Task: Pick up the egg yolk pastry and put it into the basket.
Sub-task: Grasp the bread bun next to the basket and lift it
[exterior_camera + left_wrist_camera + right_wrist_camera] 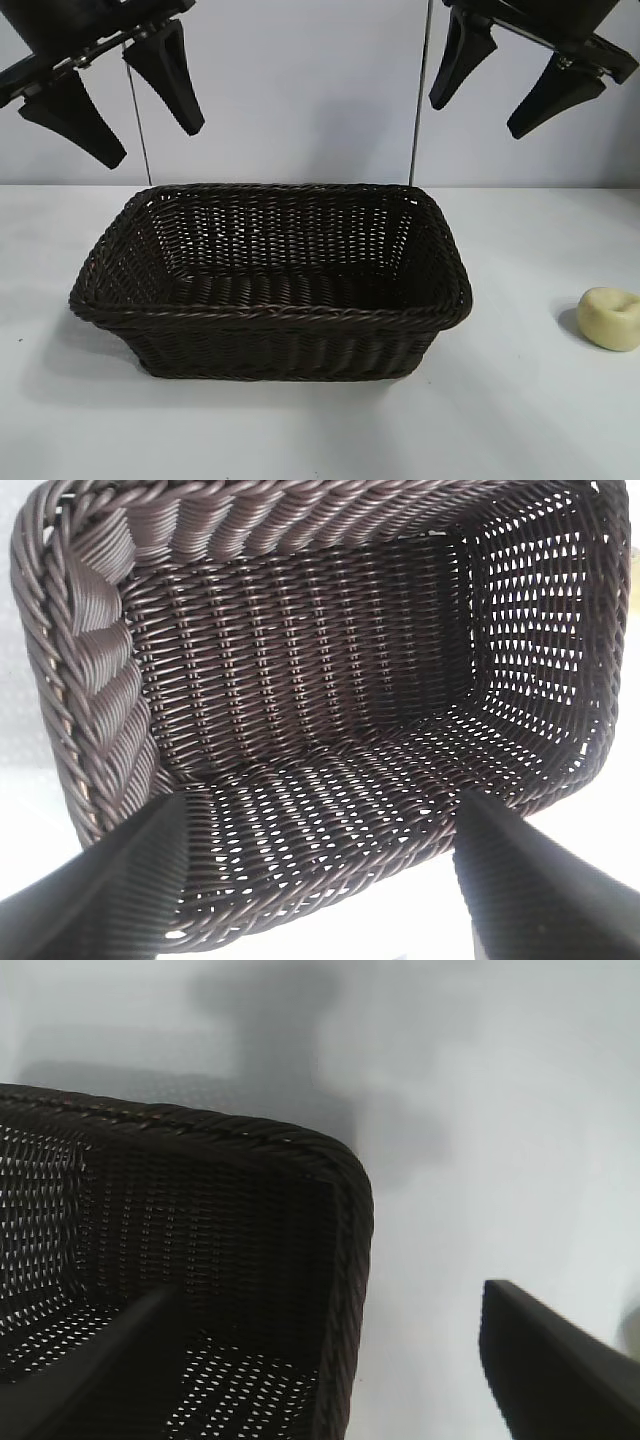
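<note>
The egg yolk pastry [610,318], a small pale yellow lump with a dimpled top, lies on the white table at the far right, apart from the basket. The dark brown wicker basket [270,310] stands in the middle of the table and is empty; it also shows in the left wrist view [90,680] and the right wrist view [345,1190]. My left gripper [115,115] hangs open high above the basket's left end. My right gripper [480,110] hangs open high above the basket's right end, up and left of the pastry.
The white table [520,420] runs all round the basket, with bare surface in front and to the right around the pastry. A pale wall stands behind, with two thin vertical poles [420,100].
</note>
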Action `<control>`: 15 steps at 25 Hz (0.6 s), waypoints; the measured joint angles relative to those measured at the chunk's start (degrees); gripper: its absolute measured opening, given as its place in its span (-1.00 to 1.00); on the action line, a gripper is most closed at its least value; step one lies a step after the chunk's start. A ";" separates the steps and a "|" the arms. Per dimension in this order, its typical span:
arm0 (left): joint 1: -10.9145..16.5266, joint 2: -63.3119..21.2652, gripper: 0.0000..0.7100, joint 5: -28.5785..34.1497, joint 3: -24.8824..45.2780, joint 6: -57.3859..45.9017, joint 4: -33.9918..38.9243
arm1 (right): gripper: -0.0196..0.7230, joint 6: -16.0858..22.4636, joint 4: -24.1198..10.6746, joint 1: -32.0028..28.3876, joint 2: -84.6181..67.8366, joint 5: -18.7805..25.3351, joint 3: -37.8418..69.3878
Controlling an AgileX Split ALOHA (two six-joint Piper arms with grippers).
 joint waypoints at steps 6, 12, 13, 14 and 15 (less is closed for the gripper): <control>0.00 0.00 0.52 0.01 0.00 0.07 0.00 | 0.62 0.67 -8.40 -1.41 0.00 1.66 0.00; 0.00 0.00 0.52 -0.12 0.00 0.07 0.00 | 0.62 2.62 -14.54 -3.54 0.00 2.61 0.00; 0.00 0.00 0.52 -0.23 0.00 0.07 0.00 | 0.62 2.84 -15.05 -3.88 0.00 2.75 0.00; 0.00 0.00 0.52 -0.23 0.00 0.07 0.00 | 0.62 3.01 -15.46 -4.28 0.00 3.23 0.00; 0.00 0.00 0.52 -0.35 0.00 0.07 0.00 | 0.62 3.00 -15.54 -4.64 0.00 3.69 0.00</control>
